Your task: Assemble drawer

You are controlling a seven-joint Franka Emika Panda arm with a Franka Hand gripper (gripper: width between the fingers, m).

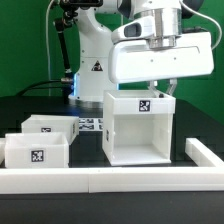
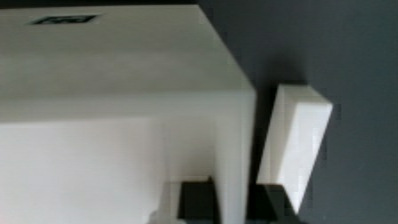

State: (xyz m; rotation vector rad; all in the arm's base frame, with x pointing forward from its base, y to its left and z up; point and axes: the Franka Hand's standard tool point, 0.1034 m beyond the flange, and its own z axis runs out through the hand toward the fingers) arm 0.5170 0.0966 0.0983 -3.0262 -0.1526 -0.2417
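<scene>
Panda gripper (image 1: 160, 90) low over drawer housing (image 1: 135, 135), at its top edge on ext. view's right.

In wrist view, dark fingers (image 2: 192, 200) placed either side of housing's side wall, w/ wall filling gap betw. them; actually clamped, not just straddling. Housing upright mid-table, open face toward ext. camera, tag on top front lip. Two small open-top drawer boxes at ext. view's left: nearer box (image 1: 38, 150) w/ tag on front, rear box (image 1: 50, 125) just behind it. White rail (image 1: 100, 182) along table's near edge and up ext. view's right, near housing but apart. Marker board (image 1: 90, 122) flat on table behind, betw. rear box and housing.
</scene>
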